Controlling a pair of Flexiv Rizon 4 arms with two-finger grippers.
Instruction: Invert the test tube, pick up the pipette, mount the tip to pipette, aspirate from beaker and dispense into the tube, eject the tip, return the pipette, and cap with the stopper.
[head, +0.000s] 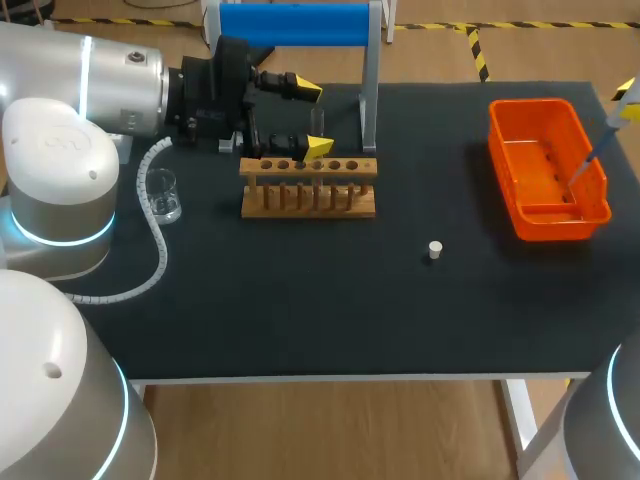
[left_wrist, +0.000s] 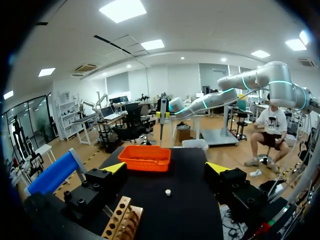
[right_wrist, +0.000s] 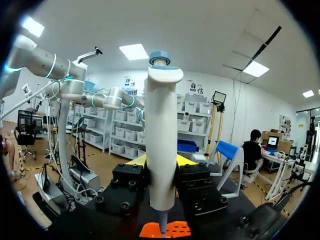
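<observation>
Left pincer (left_wrist: 166, 169) gapes wide with nothing gripped, and hangs well above the rack (head: 308, 190) at the far left of the surface (head: 300, 300). A tube (head: 316, 124) seems to stand in the rack between the yellow tips, though it is too faint to be sure. Beaker (head: 163, 195) sits left of the rack, beside the left arm. Stopper (head: 434, 250) lies alone mid-surface, well apart from the rack. Right pincer (right_wrist: 161, 161) is clamped on the pipette (right_wrist: 162, 115), held upright with its lower end over the orange bin (head: 503, 160) at the right.
</observation>
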